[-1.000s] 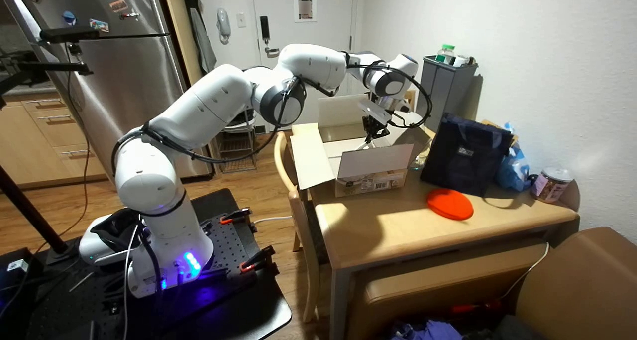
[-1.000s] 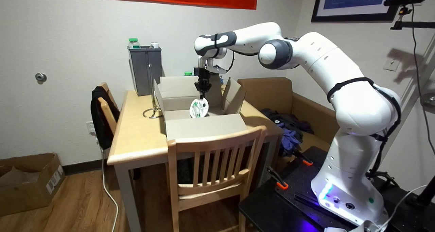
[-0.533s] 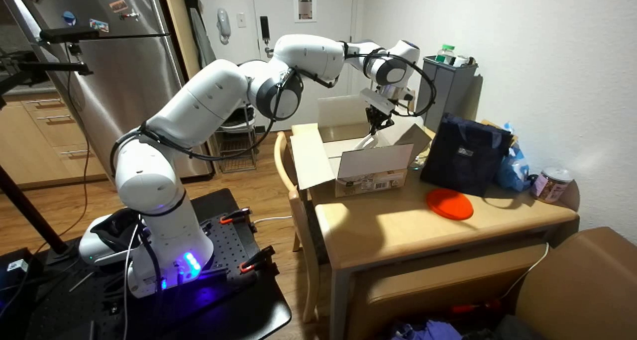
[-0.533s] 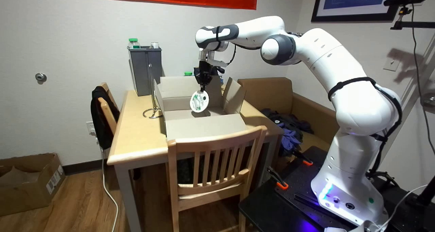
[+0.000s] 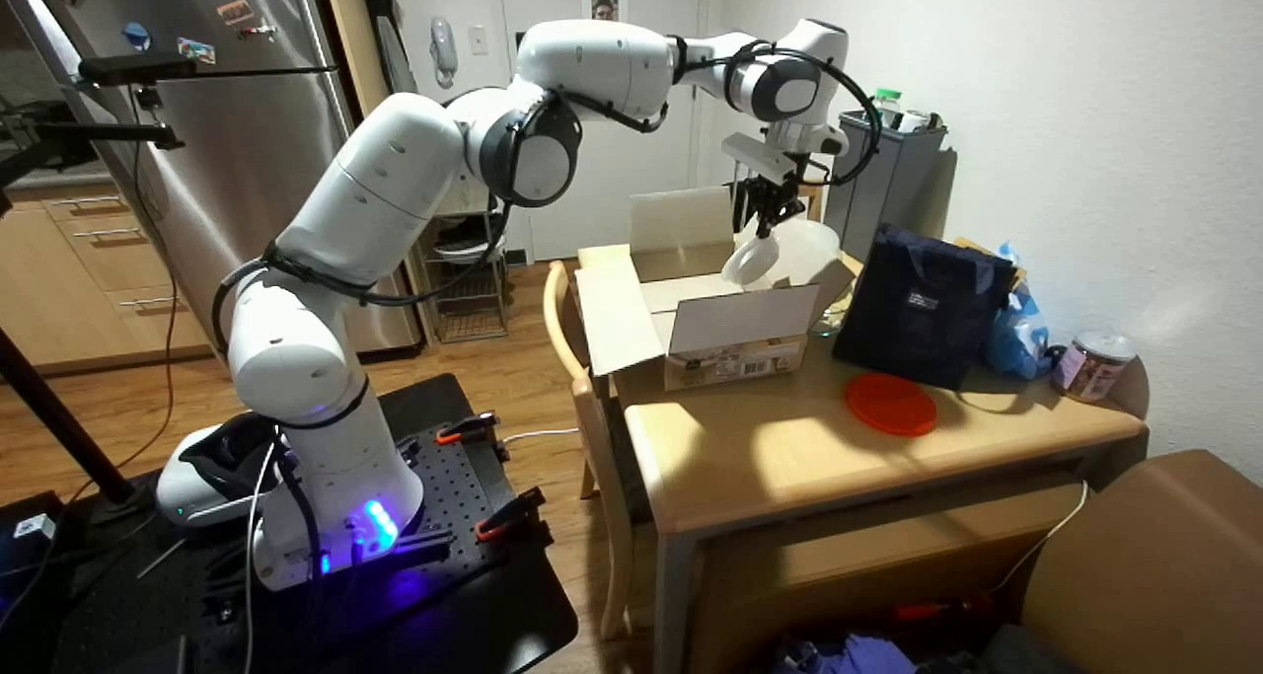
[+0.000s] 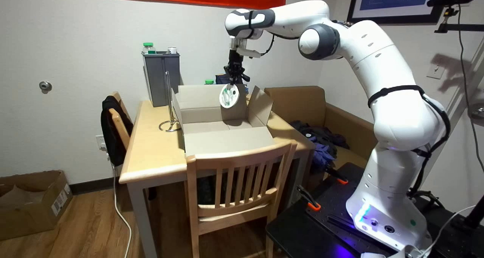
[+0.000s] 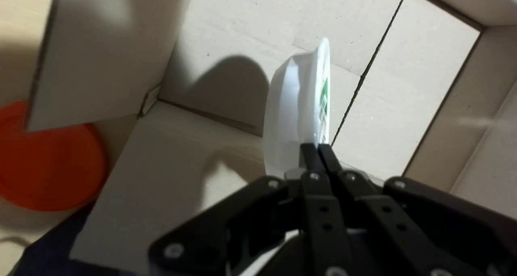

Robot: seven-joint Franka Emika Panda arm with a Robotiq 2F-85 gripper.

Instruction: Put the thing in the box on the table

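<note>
A white round tub with a green-printed lid hangs on its edge from my gripper; it shows in both exterior views [image 5: 752, 260] [image 6: 229, 96] and in the wrist view [image 7: 286, 102]. My gripper [image 7: 318, 146] is shut on the tub's rim, with its fingertips close together; it also shows in both exterior views [image 5: 763, 228] [image 6: 232, 83]. The white carton box [image 5: 735, 361] stands open on the tan table [image 5: 789, 457], with its flaps spread [image 6: 228, 141]. The tub hangs over the box, above its bare floor [image 7: 408, 90], apart from it.
A red disc [image 5: 890, 405], a dark blue bag [image 5: 918, 309], a blue plastic bag [image 5: 1021, 334] and a jar [image 5: 1093, 366] are on the table beside the box. A wire stand [image 6: 169, 114] and a grey bin [image 6: 160, 78] stand at the other side. A chair [image 6: 242, 156] is close.
My gripper has risen with the tub, lifting it from low inside the box to about the height of the flaps. The box has not moved.
</note>
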